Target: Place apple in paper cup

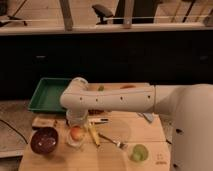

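The gripper (76,120) hangs at lower left of centre, just above the apple (76,133), which sits in the mouth of the paper cup (75,144) on the desk (115,159). Whether the gripper is parted or closed, or grips the apple, I cannot tell. A dark maroon bowl (44,140) stands left of the cup, with a green tray (47,94) behind.

My arm (120,99) is a thick, smooth white tube with small dark specks, swelling into a rounded elbow (75,94) with the pale pincer (76,121) directly beneath, growing from a bulky white body (192,130).
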`<move>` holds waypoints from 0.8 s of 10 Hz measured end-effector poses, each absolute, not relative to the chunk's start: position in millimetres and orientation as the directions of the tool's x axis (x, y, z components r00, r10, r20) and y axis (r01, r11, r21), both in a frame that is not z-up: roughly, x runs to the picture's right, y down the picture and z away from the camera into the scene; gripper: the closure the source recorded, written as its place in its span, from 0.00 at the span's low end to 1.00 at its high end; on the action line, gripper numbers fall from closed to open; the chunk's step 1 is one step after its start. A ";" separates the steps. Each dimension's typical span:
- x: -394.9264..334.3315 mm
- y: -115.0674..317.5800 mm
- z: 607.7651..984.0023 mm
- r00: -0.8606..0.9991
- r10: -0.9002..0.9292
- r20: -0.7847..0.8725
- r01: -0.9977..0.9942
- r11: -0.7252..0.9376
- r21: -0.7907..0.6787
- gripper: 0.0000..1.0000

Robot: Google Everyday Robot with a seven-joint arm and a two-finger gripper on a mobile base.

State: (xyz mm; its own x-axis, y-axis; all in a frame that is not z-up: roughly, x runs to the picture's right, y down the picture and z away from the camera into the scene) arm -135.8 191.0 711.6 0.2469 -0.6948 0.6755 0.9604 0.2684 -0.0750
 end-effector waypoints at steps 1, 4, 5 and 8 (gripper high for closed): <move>-136.1 190.7 712.0 0.245 -0.695 0.676 0.961 0.268 -0.074 0.85; -136.2 190.4 713.8 0.238 -0.690 0.683 0.962 0.264 -0.068 0.82; -136.8 190.5 714.1 0.235 -0.689 0.685 0.963 0.263 -0.066 0.81; -138.0 189.9 715.4 0.229 -0.687 0.689 0.963 0.262 -0.059 0.79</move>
State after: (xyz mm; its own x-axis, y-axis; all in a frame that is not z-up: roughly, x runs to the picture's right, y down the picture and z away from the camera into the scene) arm -138.0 189.9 715.4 0.2294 -0.6873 0.6891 0.9631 0.2625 -0.0589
